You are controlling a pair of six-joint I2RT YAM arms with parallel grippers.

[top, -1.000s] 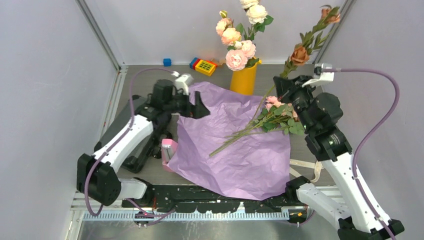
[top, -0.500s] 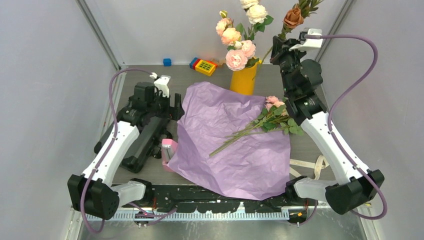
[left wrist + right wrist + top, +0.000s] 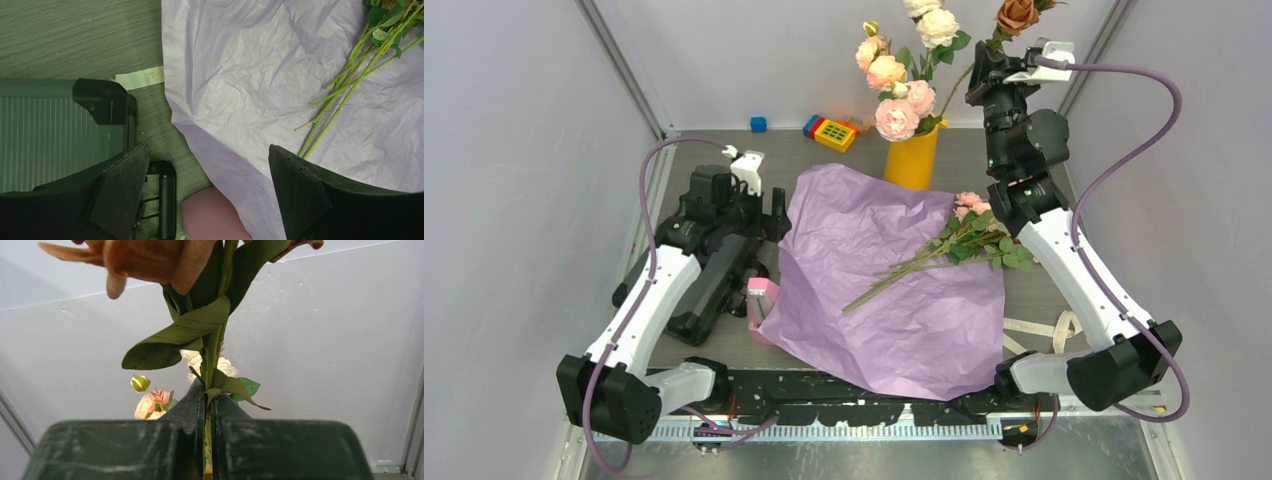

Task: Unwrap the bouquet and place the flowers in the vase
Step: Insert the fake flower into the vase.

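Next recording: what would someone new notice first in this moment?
The crinkled lilac paper spread flat across mid-table, with a bunch of small roses lying on its right side. Then the right gripper, raised high at the back right and shut on the stem of a rusty-brown rose, above and right of the yellow vase already holding larger pale roses.

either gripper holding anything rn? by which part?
The right gripper is shut on a rusty-brown rose, pinching its green stem well below the bloom. The left gripper is open and holds nothing.
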